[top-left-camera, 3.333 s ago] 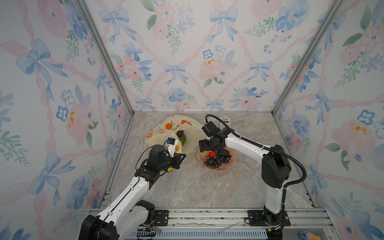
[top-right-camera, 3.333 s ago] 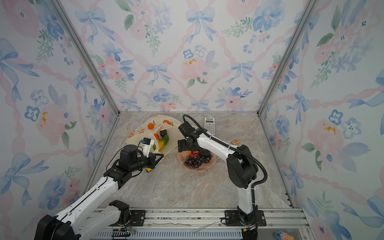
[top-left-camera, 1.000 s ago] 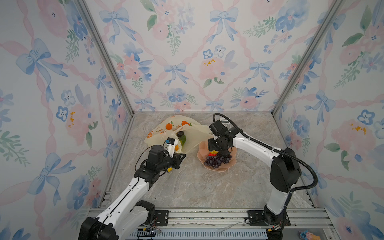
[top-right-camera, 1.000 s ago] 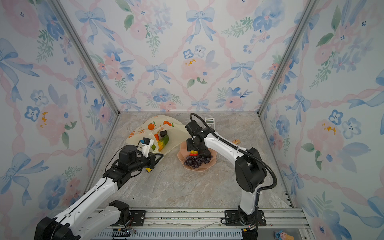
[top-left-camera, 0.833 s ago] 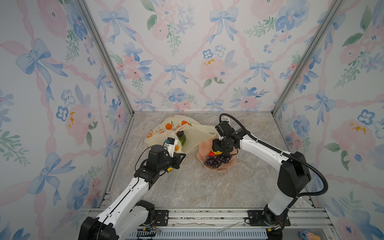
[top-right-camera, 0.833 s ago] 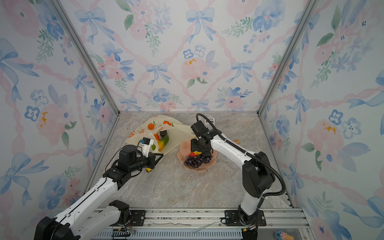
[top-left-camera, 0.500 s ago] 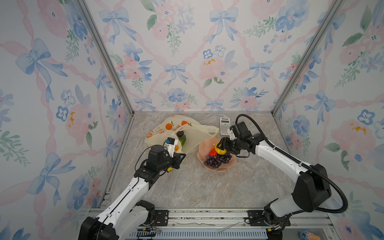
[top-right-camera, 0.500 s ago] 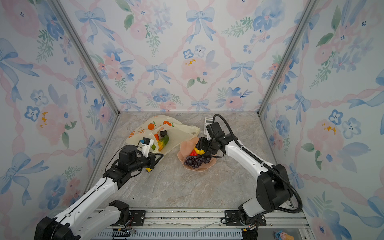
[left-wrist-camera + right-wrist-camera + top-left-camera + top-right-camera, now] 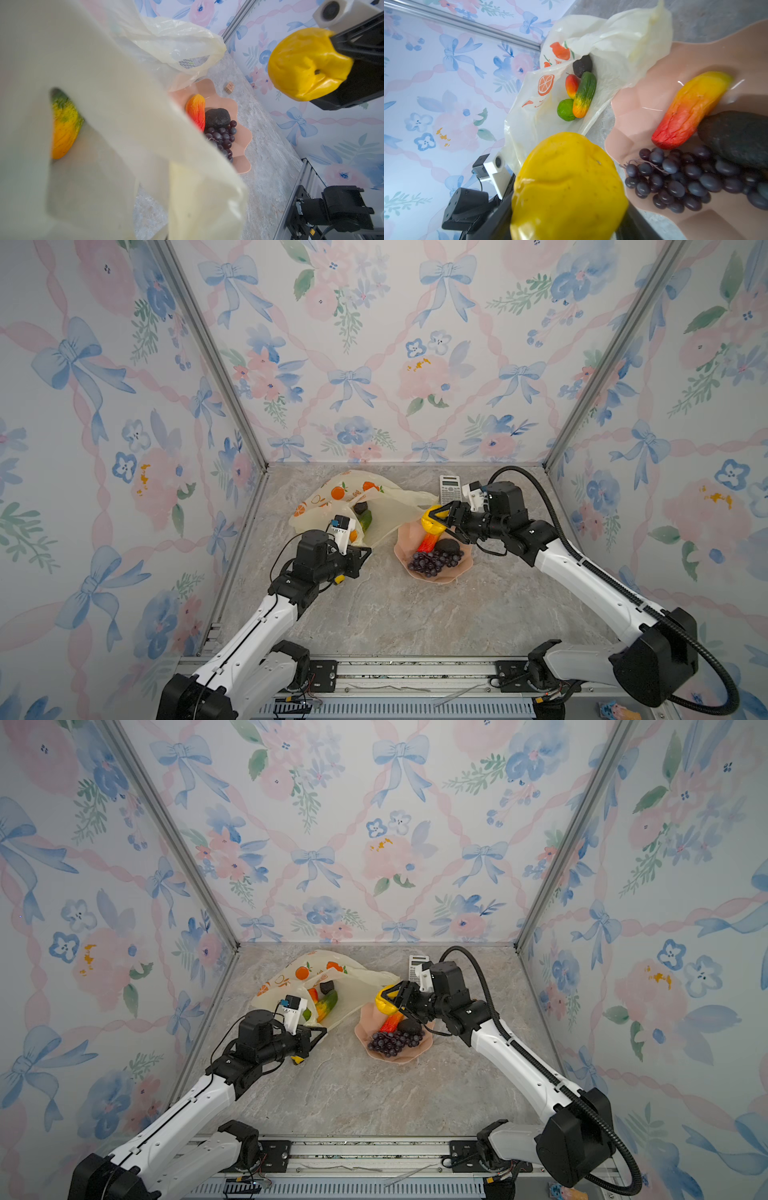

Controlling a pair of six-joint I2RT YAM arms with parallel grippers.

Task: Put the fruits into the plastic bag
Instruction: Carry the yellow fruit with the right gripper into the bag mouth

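My right gripper (image 9: 433, 521) is shut on a yellow fruit (image 9: 569, 187), held above the far left edge of the pink plate (image 9: 459, 570), close to the mouth of the plastic bag (image 9: 399, 506). A red-yellow fruit (image 9: 428, 543), a dark avocado (image 9: 449, 546) and a purple grape bunch (image 9: 434, 562) lie on the plate. Inside the bag lie another avocado (image 9: 582, 65), a small red-yellow fruit (image 9: 571, 85), an orange-green fruit (image 9: 584, 94) and a bright green one (image 9: 565, 110). My left gripper (image 9: 365, 551) is shut on the bag's near edge, and the film hides its fingers in the left wrist view.
A grey calculator (image 9: 449, 489) lies by the back wall, just behind the right gripper. A small wooden block (image 9: 229, 87) sits on the table beyond the plate. A small yellow object shows beside the left gripper. Papered walls close in three sides.
My right arm swung out to the right while its gripper stayed over the plate's far edge, and the yellow fruit has come up off the plate in its fingers. The left arm has not moved.
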